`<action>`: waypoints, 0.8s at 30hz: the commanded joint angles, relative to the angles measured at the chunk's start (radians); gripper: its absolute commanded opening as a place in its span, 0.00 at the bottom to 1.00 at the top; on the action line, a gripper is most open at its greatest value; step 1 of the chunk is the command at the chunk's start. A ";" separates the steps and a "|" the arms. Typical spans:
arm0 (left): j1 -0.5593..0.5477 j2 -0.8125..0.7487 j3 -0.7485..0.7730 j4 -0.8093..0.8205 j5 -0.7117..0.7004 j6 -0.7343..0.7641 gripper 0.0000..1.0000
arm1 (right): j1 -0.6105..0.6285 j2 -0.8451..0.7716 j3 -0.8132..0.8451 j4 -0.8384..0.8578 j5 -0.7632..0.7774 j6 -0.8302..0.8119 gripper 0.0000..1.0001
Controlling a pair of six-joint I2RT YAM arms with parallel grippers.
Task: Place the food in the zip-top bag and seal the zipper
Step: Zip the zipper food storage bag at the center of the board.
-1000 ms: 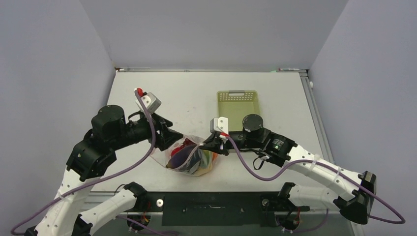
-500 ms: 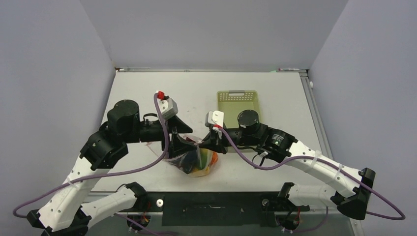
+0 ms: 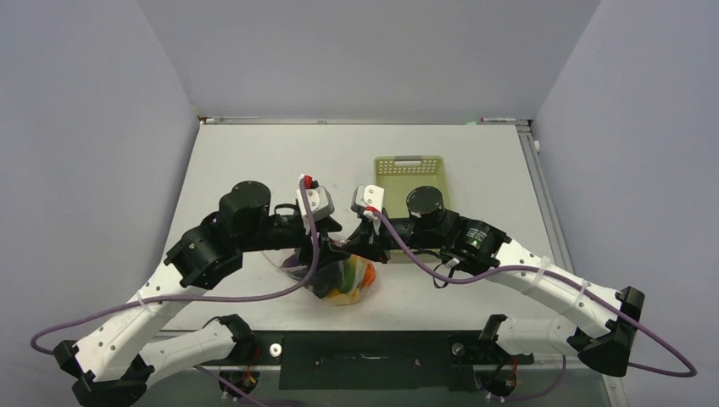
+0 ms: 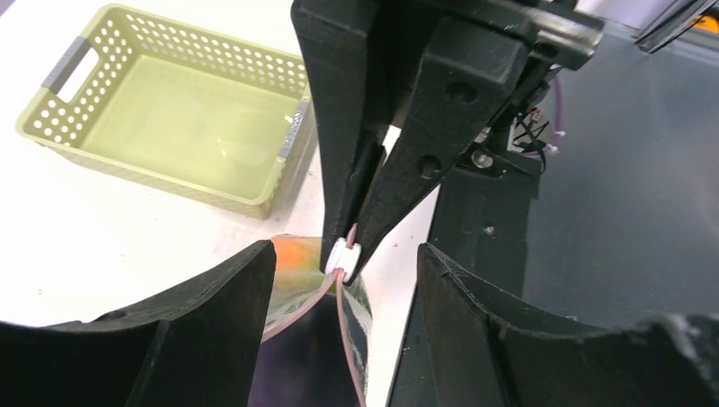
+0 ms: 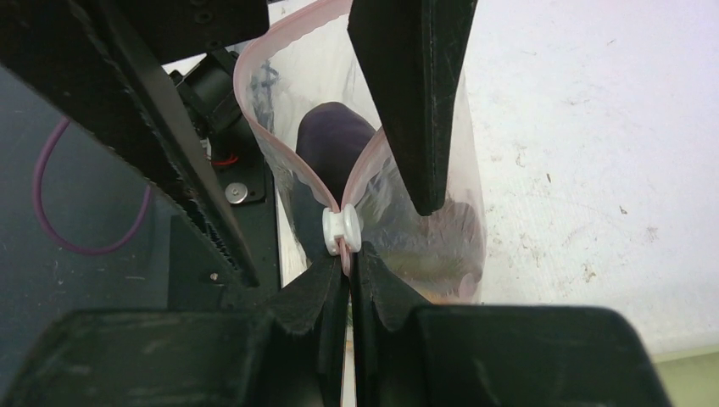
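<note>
From overhead the two arms meet nose to nose above the zip-top bag (image 3: pixel 337 290). It sits at the near middle of the table (image 3: pixel 254 161), with the food (image 3: pixel 349 273) showing orange, green and yellow through the plastic. In that view the fingers are lost in a black tangle, and the wrist cameras sort it out.

The right gripper (image 5: pixel 348 259) is clamped tight on the zipper (image 5: pixel 275 153), its tips pinching the pink strip right behind the small white slider (image 5: pixel 342 231). Past the slider the two lips part. Down the open mouth you can see a dark purple eggplant (image 5: pixel 332 140), which the overhead view doesn't give.

The left gripper (image 4: pixel 343 254) stands well apart, one finger on either side of the slider, holding nothing. Whether a pad brushes the plastic I can't tell. Its camera looks straight at the right arm's pinched tips at 12 o'clock, and it catches the pale green basket (image 4: pixel 153 180) off at 10 o'clock, apart from the bag.

Seen from above, the basket lies at 1 o'clock from the bag, close beside the right arm's wrist. The table's near edge runs just past the bag at 6 o'clock. The widest stretch of tabletop lies from 10 to 12 o'clock, out to the back wall. The side walls stand well off at 3 and 9 o'clock.
</note>
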 commanded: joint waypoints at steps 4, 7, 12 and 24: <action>-0.005 -0.048 -0.066 0.132 -0.027 0.092 0.56 | 0.007 -0.031 0.018 0.069 -0.005 0.017 0.05; -0.005 -0.060 -0.080 0.139 -0.027 0.109 0.50 | 0.006 -0.033 0.014 0.071 -0.007 0.014 0.05; -0.005 -0.086 -0.102 0.160 -0.008 0.132 0.40 | 0.006 -0.036 0.007 0.073 -0.014 0.012 0.05; -0.003 -0.078 -0.098 0.170 0.037 0.134 0.35 | 0.006 -0.040 -0.010 0.080 -0.019 0.015 0.05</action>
